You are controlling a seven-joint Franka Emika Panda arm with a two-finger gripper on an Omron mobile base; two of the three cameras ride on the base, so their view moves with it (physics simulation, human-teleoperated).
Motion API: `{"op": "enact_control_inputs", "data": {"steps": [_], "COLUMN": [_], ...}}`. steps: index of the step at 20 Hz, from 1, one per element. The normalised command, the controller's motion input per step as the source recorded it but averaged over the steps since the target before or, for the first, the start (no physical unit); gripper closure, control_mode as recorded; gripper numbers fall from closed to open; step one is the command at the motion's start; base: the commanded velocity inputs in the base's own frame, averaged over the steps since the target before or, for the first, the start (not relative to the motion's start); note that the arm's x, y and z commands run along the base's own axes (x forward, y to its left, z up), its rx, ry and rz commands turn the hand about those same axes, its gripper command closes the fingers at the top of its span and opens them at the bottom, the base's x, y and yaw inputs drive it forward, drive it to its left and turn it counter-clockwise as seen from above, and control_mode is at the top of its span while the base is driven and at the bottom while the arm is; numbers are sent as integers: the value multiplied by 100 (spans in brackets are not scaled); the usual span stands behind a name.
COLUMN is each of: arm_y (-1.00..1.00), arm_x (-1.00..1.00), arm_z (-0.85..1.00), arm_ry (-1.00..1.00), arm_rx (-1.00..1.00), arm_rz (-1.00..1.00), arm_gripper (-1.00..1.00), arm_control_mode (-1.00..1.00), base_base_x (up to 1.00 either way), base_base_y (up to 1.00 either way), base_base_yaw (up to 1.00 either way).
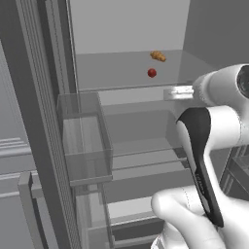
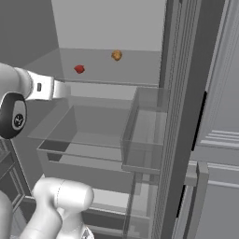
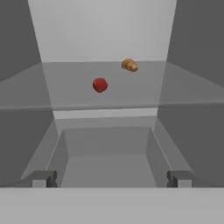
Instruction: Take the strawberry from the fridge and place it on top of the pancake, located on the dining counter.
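At the bottom of the hand view, two finger tips (image 3: 43,178) set wide apart, jaws fully open, nothing between them; gripper (image 3: 111,179) aimed into the open fridge (image 1: 126,29), well short of the fruit. From the base views, gripper body (image 1: 177,92) level with the front edge of the glass shelf (image 1: 121,70), just outside it. Beyond the fingers, below and ahead, a clear drawer bin (image 3: 107,151) with pale walls. Above that, on the glass shelf, the strawberry (image 3: 100,85): small, red, roundish, sitting near the middle of the shelf, free of any contact with the hand. Farther back and to its right, apart from it, a tan-orange lumpy food item (image 3: 129,65) near the rear wall. Off to the left in the left base view, a transparent door bin (image 1: 85,141) on the swung-open door
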Motion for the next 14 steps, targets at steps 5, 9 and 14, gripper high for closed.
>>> {"op": "enact_control_inputs", "data": {"steps": [5,9,14], "arm_y": [10,8,-1], "arm_x": [49,47,35], "arm_z": [29,24,0], "arm_ry": [-18,-5,2], "arm_rx": [0,0,2], "arm_rz": [0,1,-1], "arm_gripper": [-100,-100,-100], "arm_control_mode": [-100,-100,-100], "base_base_x": [0,0,0], "base_base_y": [0,0,0], "base_base_yaw": [0,0,0]}}
